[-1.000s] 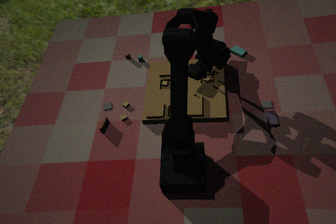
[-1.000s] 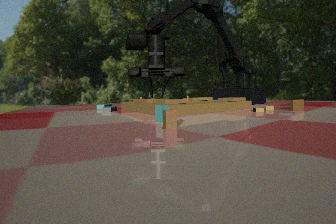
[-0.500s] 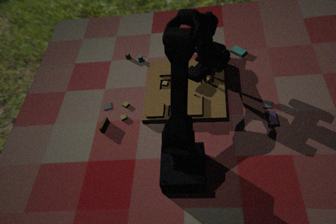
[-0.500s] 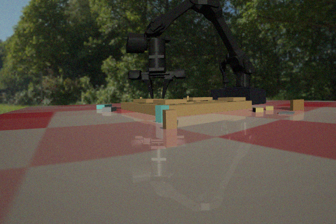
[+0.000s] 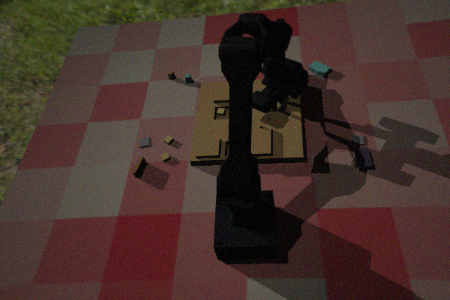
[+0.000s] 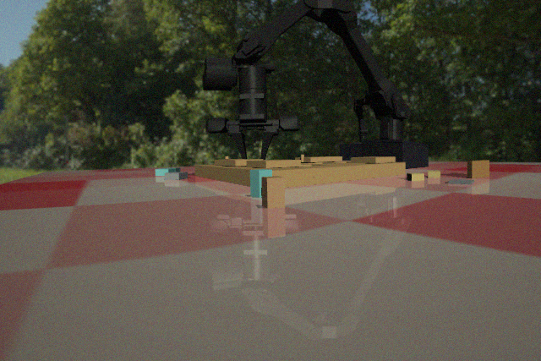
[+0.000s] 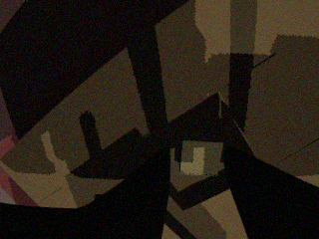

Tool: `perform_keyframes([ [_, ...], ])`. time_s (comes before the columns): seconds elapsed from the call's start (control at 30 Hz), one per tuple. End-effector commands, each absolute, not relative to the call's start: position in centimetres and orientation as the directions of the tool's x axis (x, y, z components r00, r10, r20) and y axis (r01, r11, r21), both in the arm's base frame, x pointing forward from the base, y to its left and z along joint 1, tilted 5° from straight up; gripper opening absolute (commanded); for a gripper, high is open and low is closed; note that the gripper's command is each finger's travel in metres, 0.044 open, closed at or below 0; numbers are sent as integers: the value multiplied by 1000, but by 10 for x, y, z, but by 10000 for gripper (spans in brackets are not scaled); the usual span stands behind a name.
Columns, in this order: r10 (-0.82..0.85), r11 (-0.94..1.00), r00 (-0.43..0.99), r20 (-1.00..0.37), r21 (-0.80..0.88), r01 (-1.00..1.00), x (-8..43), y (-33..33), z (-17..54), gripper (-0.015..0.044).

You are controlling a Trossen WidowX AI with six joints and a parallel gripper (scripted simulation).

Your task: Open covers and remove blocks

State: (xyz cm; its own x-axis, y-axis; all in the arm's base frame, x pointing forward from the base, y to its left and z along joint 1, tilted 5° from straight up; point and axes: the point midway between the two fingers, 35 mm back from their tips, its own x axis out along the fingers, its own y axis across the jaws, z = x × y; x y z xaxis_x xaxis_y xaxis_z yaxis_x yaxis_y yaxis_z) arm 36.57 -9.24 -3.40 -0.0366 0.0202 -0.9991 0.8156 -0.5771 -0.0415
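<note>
The wooden puzzle board (image 5: 294,147) (image 6: 331,177) lies flat in front of the arm. My gripper (image 6: 254,157) (image 7: 197,154) is partly open, pointing down, with its fingertips low at the board's far right part. A small pale yellow block (image 7: 198,161) shows between the fingertips in the wrist view, in its well, not gripped. Another yellow block (image 5: 221,111) sits in an uncovered well at the board's left. A cover (image 5: 209,149) lies at the near left and another cover (image 5: 262,140) near the middle. The arm hides part of the board.
Left of the board are two yellow blocks (image 5: 168,140) (image 5: 165,157), a grey piece (image 5: 144,142) and a standing tan block (image 5: 140,167). Teal (image 5: 188,79) and brown (image 5: 171,75) blocks stand at far left. A cyan block (image 5: 319,68), a grey piece (image 5: 358,139) and a purple block (image 5: 365,159) lie right.
</note>
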Motion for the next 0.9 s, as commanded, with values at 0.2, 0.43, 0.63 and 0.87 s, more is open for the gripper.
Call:
perform_keyframes([
  [0.2,20,-577,-36,-999,-41,816,366,-92,-34,90],
  [0.43,20,-577,-36,-999,-41,816,366,-92,-33,80],
  [0.63,20,-577,-36,-999,-41,816,367,-93,-25,80],
  [0.87,20,-576,-37,-999,-42,816,367,-93,-16,80],
])
